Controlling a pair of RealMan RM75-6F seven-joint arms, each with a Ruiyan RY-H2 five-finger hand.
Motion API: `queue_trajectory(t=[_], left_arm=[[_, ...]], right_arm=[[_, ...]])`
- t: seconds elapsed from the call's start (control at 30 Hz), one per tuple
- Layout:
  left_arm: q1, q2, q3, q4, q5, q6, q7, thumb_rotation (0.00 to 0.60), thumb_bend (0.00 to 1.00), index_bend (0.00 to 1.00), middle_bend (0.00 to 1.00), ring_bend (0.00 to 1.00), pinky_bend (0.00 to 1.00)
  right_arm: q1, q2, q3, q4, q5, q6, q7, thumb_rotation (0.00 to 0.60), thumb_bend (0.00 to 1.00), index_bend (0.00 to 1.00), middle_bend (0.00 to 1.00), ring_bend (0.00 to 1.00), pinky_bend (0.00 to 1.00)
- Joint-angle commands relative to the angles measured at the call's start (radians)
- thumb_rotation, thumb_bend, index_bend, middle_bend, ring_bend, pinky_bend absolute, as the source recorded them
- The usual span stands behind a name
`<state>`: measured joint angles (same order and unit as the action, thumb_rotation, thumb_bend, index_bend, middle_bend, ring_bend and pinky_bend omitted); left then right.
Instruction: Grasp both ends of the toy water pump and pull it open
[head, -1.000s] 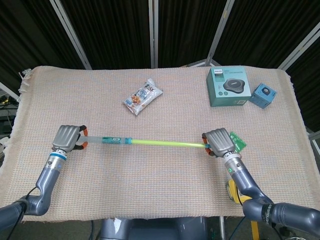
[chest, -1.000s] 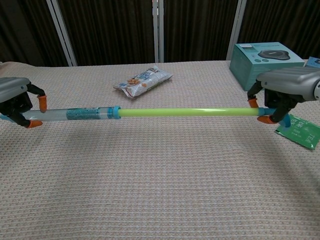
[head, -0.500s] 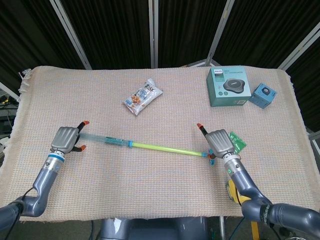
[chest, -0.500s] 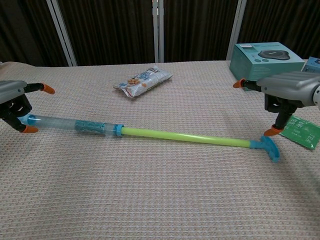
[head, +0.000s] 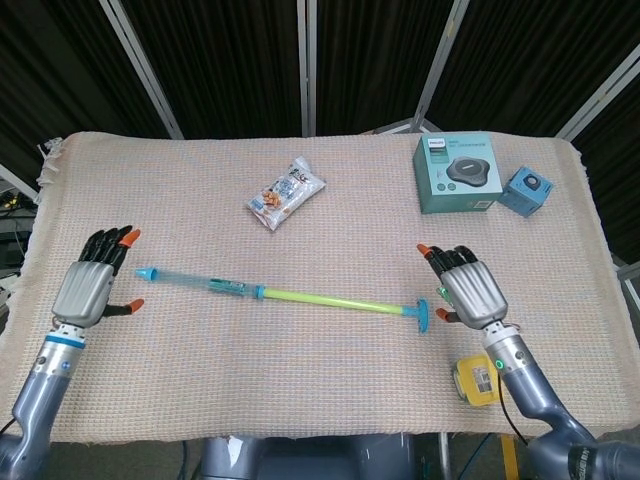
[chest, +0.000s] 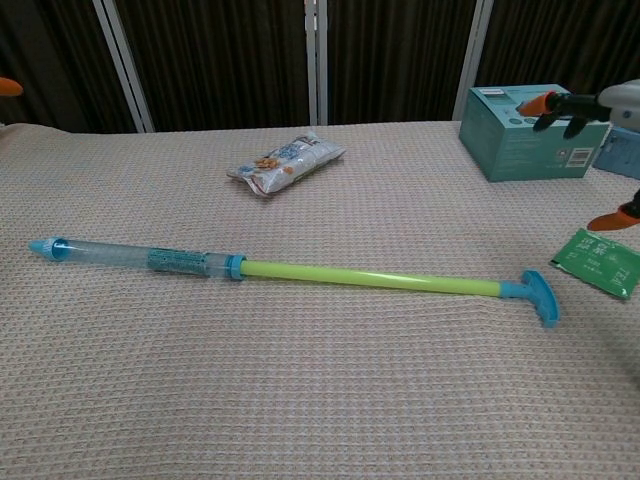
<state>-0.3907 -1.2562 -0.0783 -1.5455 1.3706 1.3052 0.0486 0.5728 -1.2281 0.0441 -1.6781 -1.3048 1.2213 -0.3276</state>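
Both hands spread and free; the toy water pump lies pulled out on the cloth.

In the head view we see the left hand (head: 88, 283) with fingers spread wide, holding nothing, just beside the nozzle end of the toy water pump (head: 285, 294). The right hand (head: 473, 290) is also spread and holds nothing, near the T-handle. The pump lies flat on the table (head: 330, 380), its long axis from left to right, slightly slanted, with the clear barrel at the left and the green rod extended to the right. In the chest view we see the pump (chest: 290, 268) lying the same way, nozzle to the left and handle to the right near a green packet (chest: 598, 262). Only an orange fingertip (chest: 540, 101) of the left hand shows at the edge.
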Motion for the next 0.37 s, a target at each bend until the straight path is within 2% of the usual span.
queue_trajectory(t=[0.03,0.17,0.37], left_arm=[[0.064,0.060,0.036,-0.074,0.052,0.077,-0.006,0.600,0.00,0.00,0.00,0.00,0.00],[0.112,0.095,0.064,-0.122,0.089,0.139,0.010,0.600,0.00,0.00,0.00,0.00,0.00],[0.171,0.130,0.099,-0.169,0.131,0.196,0.036,0.600,0.00,0.00,0.00,0.00,0.00]], right_arm=[[-0.094,0.054,-0.049,0.006,-0.131,0.133,0.081,0.600,0.00,0.00,0.00,0.00,0.00],[-0.163,0.067,-0.080,0.030,-0.202,0.229,0.130,0.600,0.00,0.00,0.00,0.00,0.00],[-0.274,0.062,-0.113,0.064,-0.235,0.336,0.177,0.600,0.00,0.00,0.00,0.00,0.00]])
